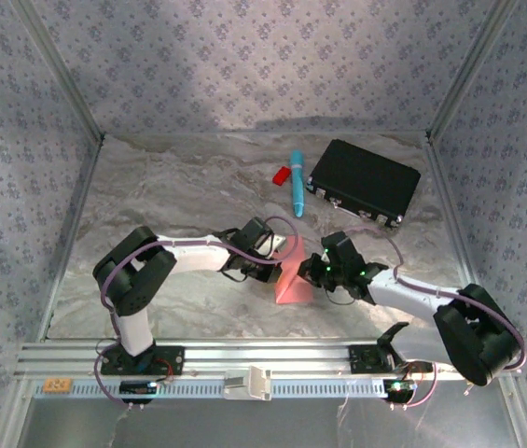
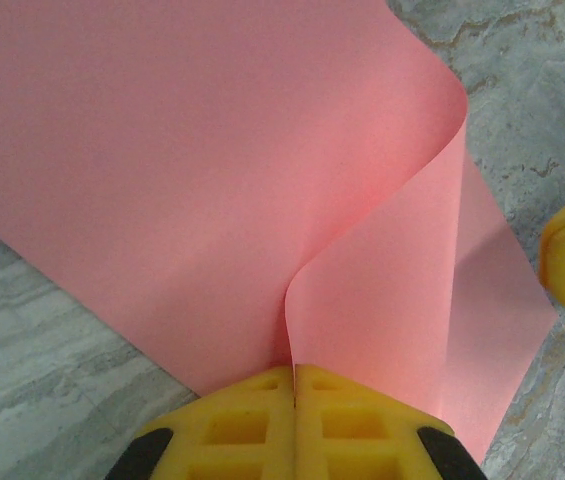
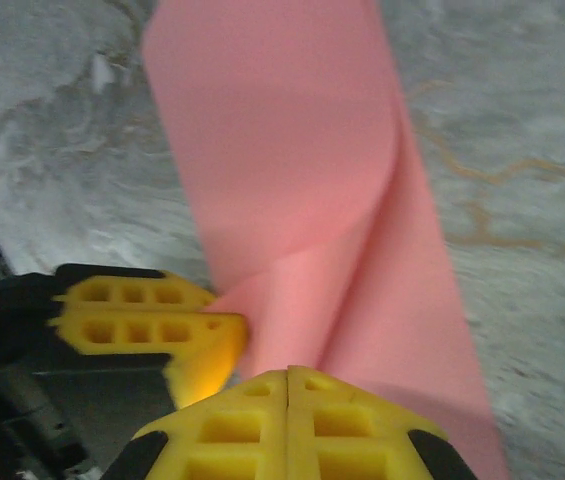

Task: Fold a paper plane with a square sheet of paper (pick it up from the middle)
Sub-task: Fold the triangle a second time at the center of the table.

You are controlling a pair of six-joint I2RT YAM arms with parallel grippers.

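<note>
**Left gripper pinches pink sheet as fold takes shape**

Yellow fingers (image 2: pixel 257 390) of the left gripper (image 2: pixel 294 375), closest to the lens in the left wrist view, are pressed tight together. The square sheet of paper (image 2: pixel 212 180) is caught in the seam between them. From that pinch the sheet bows upward, and its curl runs away from the gripper toward 1 o'clock. No sharp crease shows.

Seen from above, the sheet (image 1: pixel 293 285) lies on the marbled tabletop (image 1: pixel 170 187) a little toward 6 o'clock from its centre, well forward of the arm bases. It sits directly between the two arms, with the left gripper at its 11 o'clock and the right gripper (image 1: pixel 317 266) at its 2 o'clock. Both are near it, so neither arm has a reach advantage.

The right wrist view shows the right gripper closed as well, the rolled paper lying beyond its empty fingertips toward 12 o'clock. The other gripper's fingertips butt against the sheet at 9 o'clock.

The next move looks to depend on the left gripper holding still while the right one moves in over the sheet, since a thin sheet could buckle or slip if that hold shifts.

A blue pen (image 1: pixel 297 184), a small red piece (image 1: pixel 282 175) and a black case (image 1: pixel 364 182) lie well apart at 12 to 1 o'clock.
</note>
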